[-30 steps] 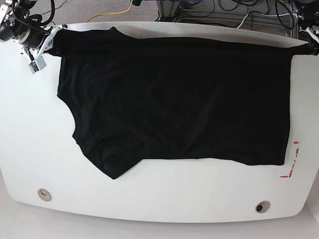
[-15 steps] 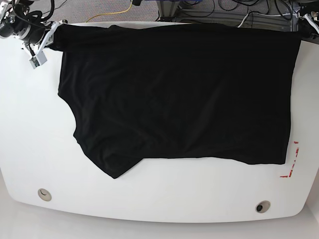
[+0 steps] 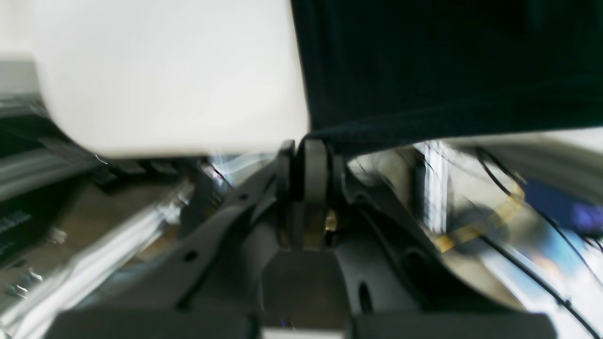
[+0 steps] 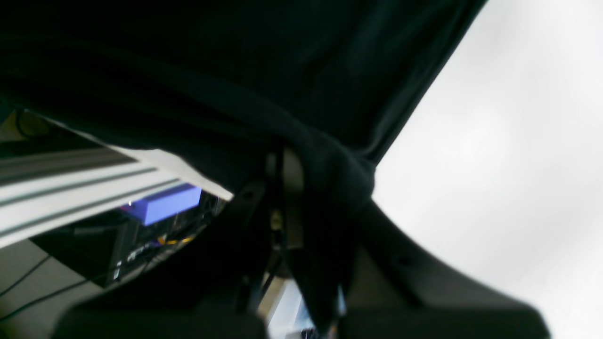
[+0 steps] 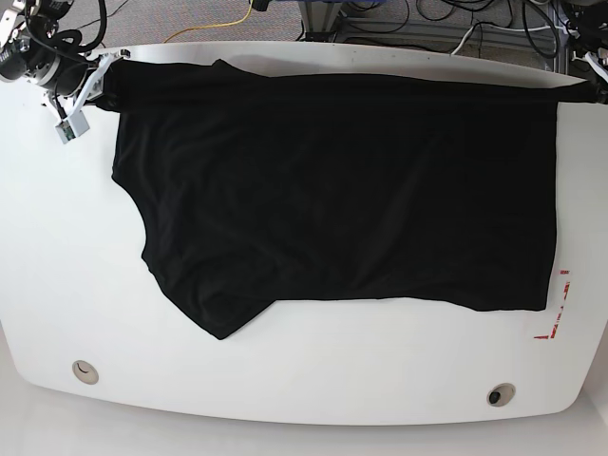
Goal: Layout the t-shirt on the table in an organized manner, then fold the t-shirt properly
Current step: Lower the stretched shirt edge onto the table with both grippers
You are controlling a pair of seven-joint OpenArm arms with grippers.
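Left hand [image 3: 299, 150] pinched closed on the far hem corner of the t-shirt [image 5: 342, 190], cloth caught between the two pads right at the tabletop's back edge; wrist view blurred, so there is likely motion. Right hand [image 4: 287, 165] likewise clamped on the opposite far corner, a wad of black fabric bunched over and around its fingers. In the base view the right hand [image 5: 95, 76] sits at the far left corner, the left hand [image 5: 591, 87] at the far right, well apart, with the shirt's top edge drawn into a taut, nearly straight line between them. That spread looks deliberate: tension across the edge flattens the body of the cloth on the tabletop [image 5: 57, 266]. The shirt lies broad and mostly smooth across the middle, a sleeve-like flap trailing toward the near left. Red marking [image 5: 555, 313] just beside the shirt's near right corner; two grommet holes along the near edge. Judged: laying-out stage, folding not begun. No print visible on this side.
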